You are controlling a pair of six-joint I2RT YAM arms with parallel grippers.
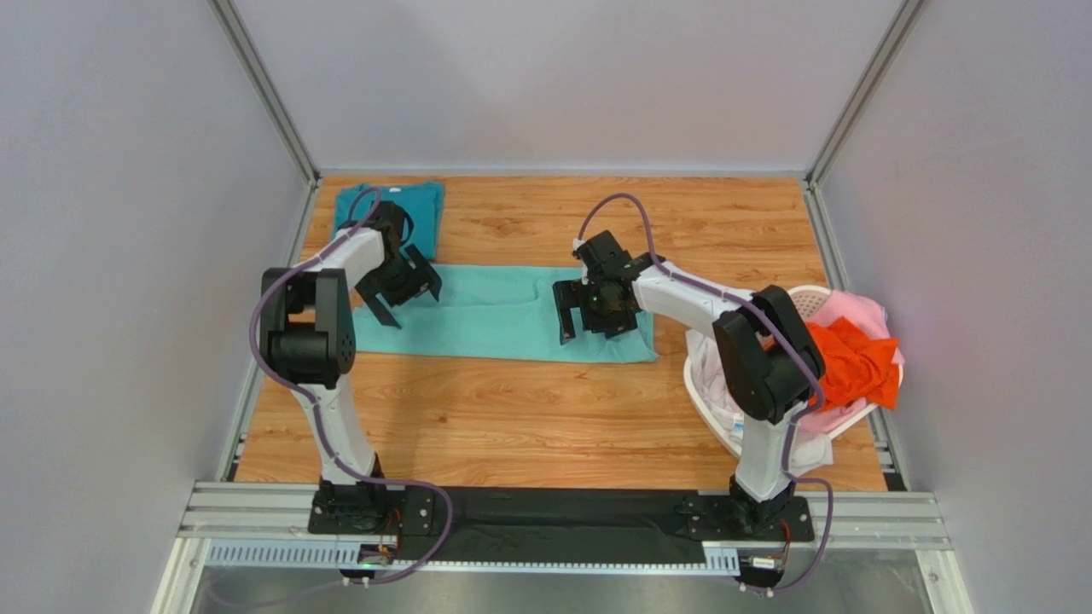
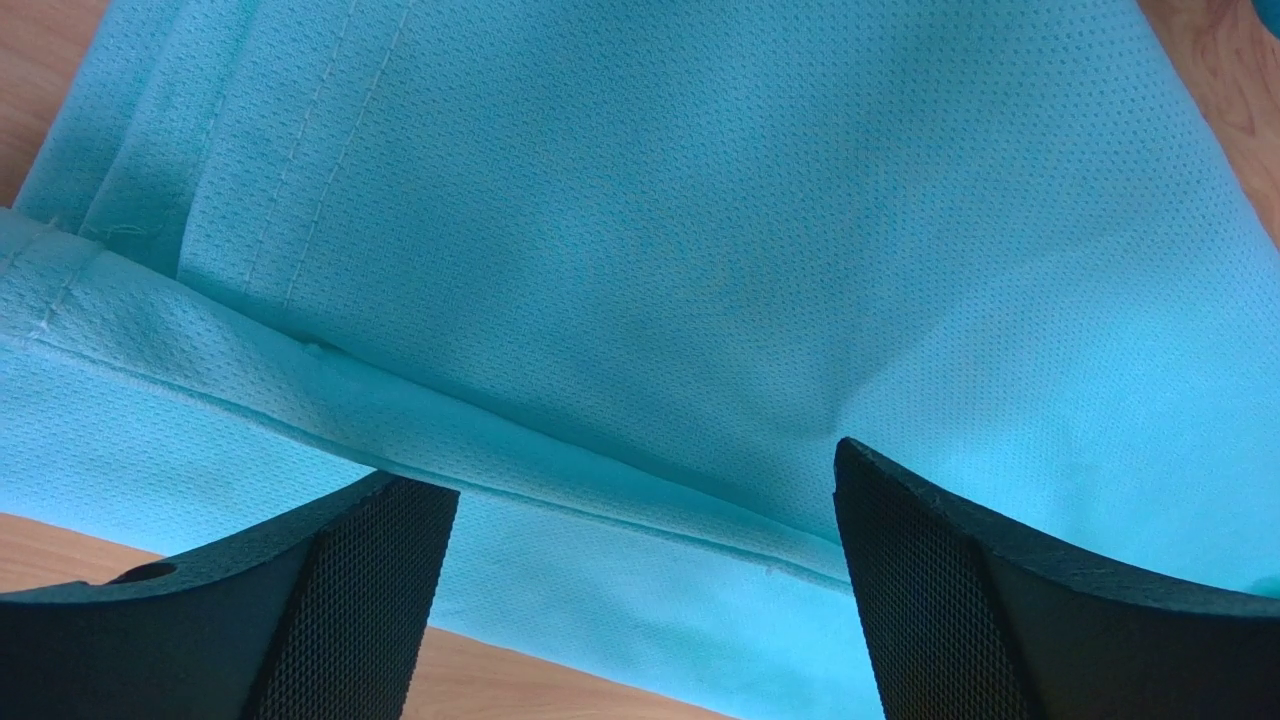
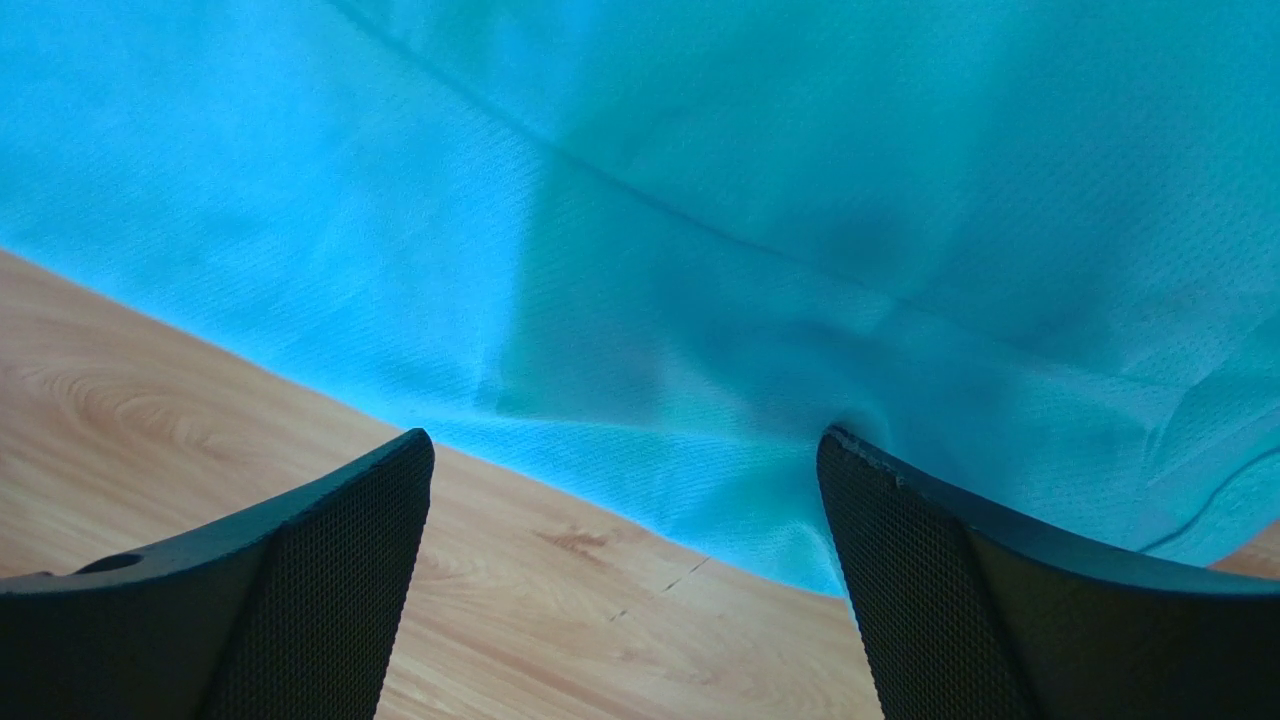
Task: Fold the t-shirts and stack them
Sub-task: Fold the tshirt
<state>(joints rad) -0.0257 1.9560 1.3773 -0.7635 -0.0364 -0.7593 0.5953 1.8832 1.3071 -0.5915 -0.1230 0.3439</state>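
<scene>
A light mint-aqua t-shirt lies flat as a long folded strip across the middle of the wooden table. Behind its left end sits a darker teal t-shirt, folded. My left gripper hovers open over the strip's left end; its wrist view shows the mint cloth with a folded hem, nothing between the jaws. My right gripper hovers open over the strip's right end, above the cloth's front edge. An orange t-shirt and a pink one lie in the basket.
A white plastic laundry basket stands at the right edge of the table beside the right arm. Grey walls enclose the table on three sides. Bare wood lies between the strip and the arm bases.
</scene>
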